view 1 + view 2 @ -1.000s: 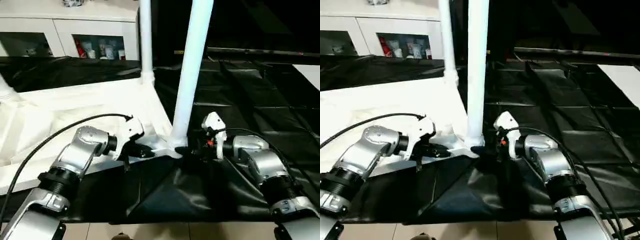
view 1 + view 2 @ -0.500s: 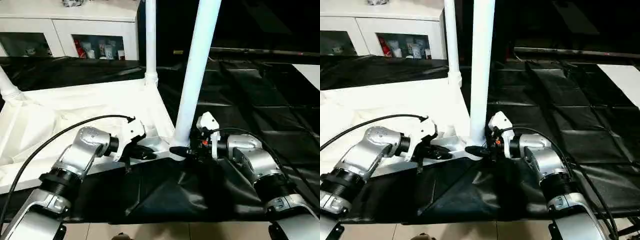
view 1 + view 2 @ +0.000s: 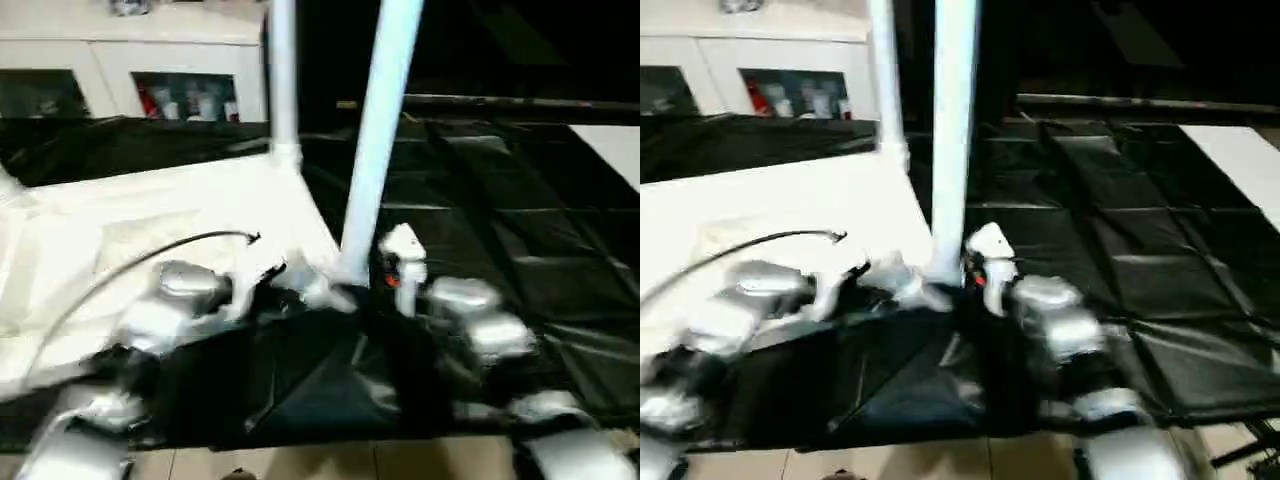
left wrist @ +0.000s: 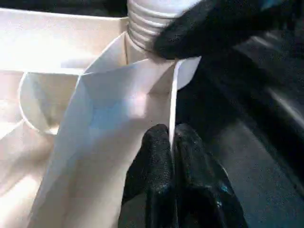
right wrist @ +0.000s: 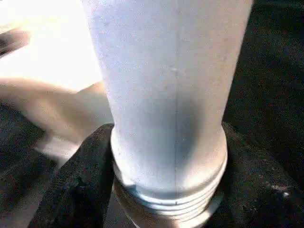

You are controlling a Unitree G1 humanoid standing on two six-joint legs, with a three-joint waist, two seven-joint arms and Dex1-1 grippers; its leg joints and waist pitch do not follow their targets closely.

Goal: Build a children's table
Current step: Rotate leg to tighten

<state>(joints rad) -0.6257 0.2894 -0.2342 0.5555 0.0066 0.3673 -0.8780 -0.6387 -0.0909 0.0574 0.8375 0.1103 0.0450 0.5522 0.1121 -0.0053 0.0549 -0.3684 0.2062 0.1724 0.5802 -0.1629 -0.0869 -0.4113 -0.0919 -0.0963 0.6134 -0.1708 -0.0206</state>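
The white tabletop (image 3: 150,210) lies upside down on black sheeting. Two white legs rise from its corner sockets, the near leg (image 3: 380,130) at the front right corner and a far leg (image 3: 283,80) behind it. My left gripper (image 4: 171,137) is shut on the tabletop's thin rim wall, just beside the near leg's socket. My right gripper (image 5: 168,161) holds the near leg (image 5: 166,95) at its ribbed base, with a black finger (image 5: 76,190) pressed against each side.
Black sheeting (image 3: 520,220) covers the work table around and to the right. A white cabinet (image 3: 170,85) with glass doors stands at the back left. A white panel (image 3: 1240,160) lies at the far right. Pale floor tiles run along the near edge.
My right gripper has come in from the right to the near leg's base and its fingers have narrowed around it. The camera has shifted. My left gripper keeps its grip.
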